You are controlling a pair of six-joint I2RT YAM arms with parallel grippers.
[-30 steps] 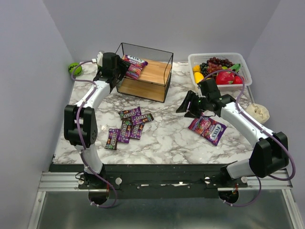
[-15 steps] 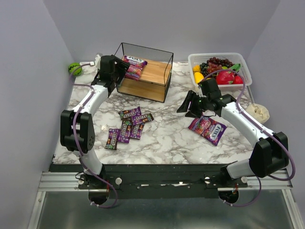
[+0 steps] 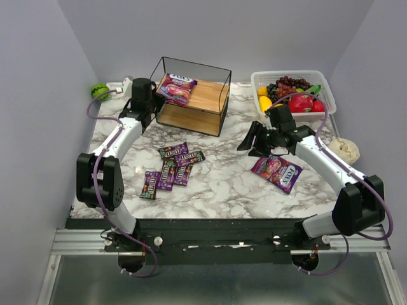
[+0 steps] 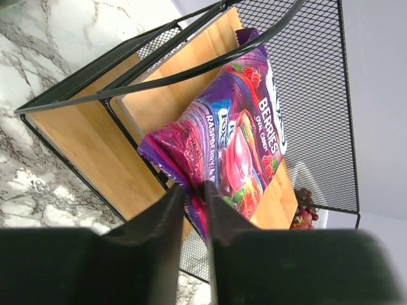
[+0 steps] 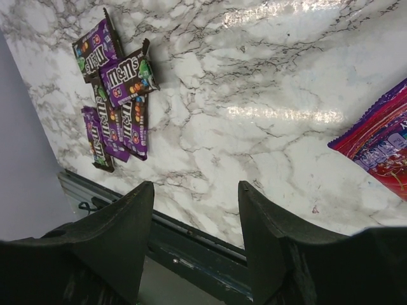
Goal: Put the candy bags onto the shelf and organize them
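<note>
Left arm has drawn back to the left end of the shelf (image 3: pixel 206 95) since a second ago. The left gripper (image 4: pixel 194 190) has its fingers nearly together, pinching the near edge of the FOX'S Berries bag (image 3: pixel 176 88), which lies tilted on the upper board. The right gripper (image 5: pixel 196 187) is spread wide and empty, hovering over the marble table (image 3: pixel 222 184) near the second FOX'S bag (image 3: pixel 278 171). Five M&M's packets (image 3: pixel 172 168) lie clustered centre-left.

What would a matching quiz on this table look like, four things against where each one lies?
Things: 1 left FOX'S bag; 2 right FOX'S bag; 3 M&M's packets; 4 grapes.
Places: A in the basket; B on the table by the right gripper; C on the shelf's top board; D bunched on the table, left of centre.
Pairs: 1-C, 2-B, 3-D, 4-A.
</note>
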